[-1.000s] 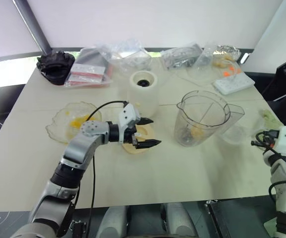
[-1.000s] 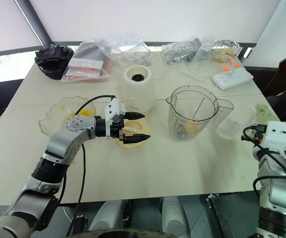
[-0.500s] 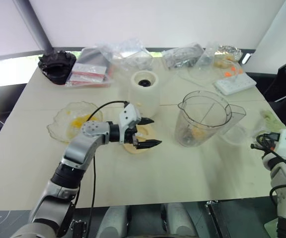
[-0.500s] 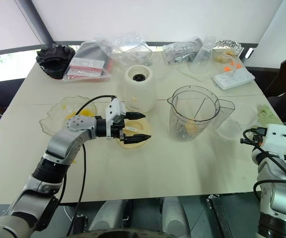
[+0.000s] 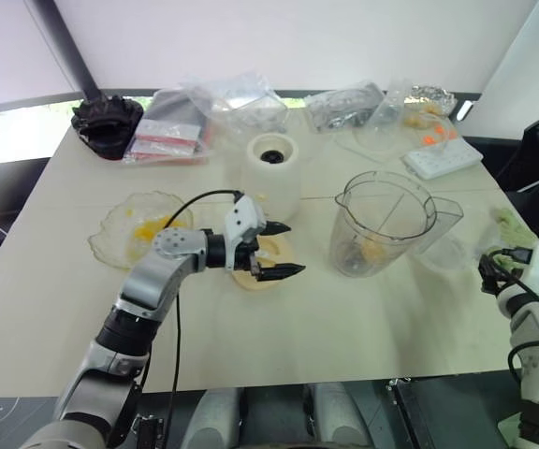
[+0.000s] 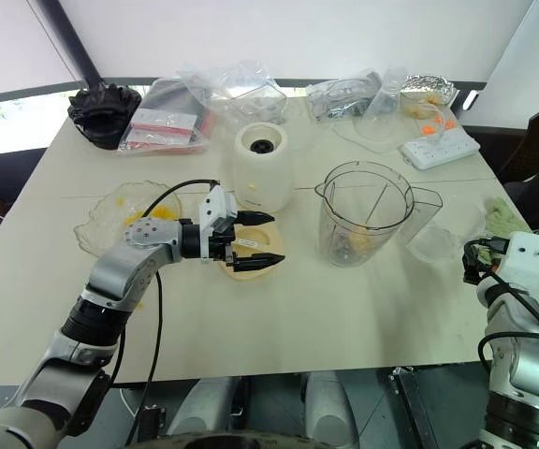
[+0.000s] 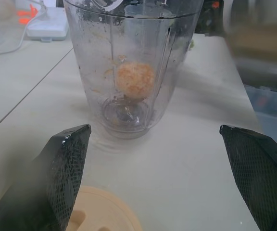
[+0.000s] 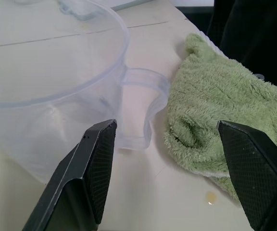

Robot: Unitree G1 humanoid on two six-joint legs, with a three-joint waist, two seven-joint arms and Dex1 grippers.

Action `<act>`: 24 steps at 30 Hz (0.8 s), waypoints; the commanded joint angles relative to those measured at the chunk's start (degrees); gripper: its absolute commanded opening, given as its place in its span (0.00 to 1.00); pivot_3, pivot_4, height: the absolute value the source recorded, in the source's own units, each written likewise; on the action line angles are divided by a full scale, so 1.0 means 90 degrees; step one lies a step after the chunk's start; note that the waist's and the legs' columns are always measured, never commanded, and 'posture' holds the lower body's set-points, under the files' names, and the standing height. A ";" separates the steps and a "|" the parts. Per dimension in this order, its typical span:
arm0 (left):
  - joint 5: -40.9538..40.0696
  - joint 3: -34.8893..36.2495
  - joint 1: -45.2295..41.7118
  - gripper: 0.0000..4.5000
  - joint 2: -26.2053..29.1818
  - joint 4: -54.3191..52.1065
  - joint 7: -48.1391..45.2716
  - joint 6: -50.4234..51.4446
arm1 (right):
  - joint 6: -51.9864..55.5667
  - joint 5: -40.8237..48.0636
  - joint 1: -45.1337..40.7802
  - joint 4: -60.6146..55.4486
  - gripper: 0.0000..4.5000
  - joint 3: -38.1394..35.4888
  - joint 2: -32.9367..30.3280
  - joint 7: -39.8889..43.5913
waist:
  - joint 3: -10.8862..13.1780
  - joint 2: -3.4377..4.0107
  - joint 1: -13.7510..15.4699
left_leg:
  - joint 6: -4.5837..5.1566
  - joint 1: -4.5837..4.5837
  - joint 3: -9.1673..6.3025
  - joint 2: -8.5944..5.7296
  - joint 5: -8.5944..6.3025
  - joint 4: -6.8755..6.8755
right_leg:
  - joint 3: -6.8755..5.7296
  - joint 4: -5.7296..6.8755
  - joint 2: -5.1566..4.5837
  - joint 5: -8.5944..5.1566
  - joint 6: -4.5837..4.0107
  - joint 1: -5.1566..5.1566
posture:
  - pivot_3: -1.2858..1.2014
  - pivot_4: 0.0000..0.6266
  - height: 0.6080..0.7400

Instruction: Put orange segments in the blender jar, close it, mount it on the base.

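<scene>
Over on the far left sits the crinkled clear dish [image 5: 137, 227] with a few orange segments [image 5: 148, 227] left in it, just behind the left arm's elbow. Moving in, the left gripper [image 5: 271, 251] hangs over the flat cream lid [image 5: 262, 265], fingers spread wide and clamped on nothing, pointing sideways toward the robot's right. Straight behind it stands the base [image 5: 272, 175], dark socket facing up, nothing mounted. And here is the relation that matters: the blender jar [image 5: 382, 224] stands upright directly along the line those left fingers point, a clear stretch of table between them, and in the left wrist view you look right into it, an orange piece [image 7: 135, 80] resting just above the blade. The jar's long axis runs vertical, mouth open to the top, handle on the side away from the left arm. So the lid lies under the left gripper and the jar just beyond it; the left arm looks the better placed for the closing step, lid first, then across to the rim. Further right, a second clear container [image 8: 56, 82] lies just before the right gripper [image 8: 174, 178], whose fingers stand apart and empty, with a green cloth [image 8: 225, 125] beside it near the table's edge
</scene>
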 commanded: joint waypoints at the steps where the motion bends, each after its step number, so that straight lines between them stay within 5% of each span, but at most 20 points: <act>1: -0.0051 -0.0034 -0.0027 1.00 0.0001 -0.0149 -0.0037 -0.0155 | -0.0290 -0.0120 -0.0235 0.0187 0.76 -0.0123 -0.0182 -0.0005 | 0.0000 0.0000 -0.0001 | 0.0000 0.0000 0.0001 0.0000 0.0000 0.0000 | 0.0000 0.0000 0.0000 0.0000 0.0000 0.0000 | 0.52 0.24 1.00; 22: -0.0044 -0.0048 0.0014 1.00 0.0060 -0.0248 -0.0012 -0.0143 | -0.1250 -0.0445 -0.1002 0.1823 0.76 0.0059 -0.0444 0.0144 | 0.0000 0.0000 -0.0010 | 0.0000 0.0000 0.0004 -0.0002 0.0000 -0.0002 | 0.0000 -0.0001 0.0001 0.0000 0.0001 0.0000 | 0.52 0.24 1.00; 24: -0.0045 -0.0047 0.0015 1.00 0.0067 -0.0253 -0.0013 -0.0141 | -0.1294 -0.0453 -0.1026 0.1882 0.64 0.0077 -0.0447 0.0146 | 0.0000 0.0000 -0.0009 | 0.0000 0.0000 0.0003 -0.0002 0.0000 -0.0002 | 0.0000 -0.0001 0.0001 0.0000 0.0001 0.0000 | 0.52 0.24 1.00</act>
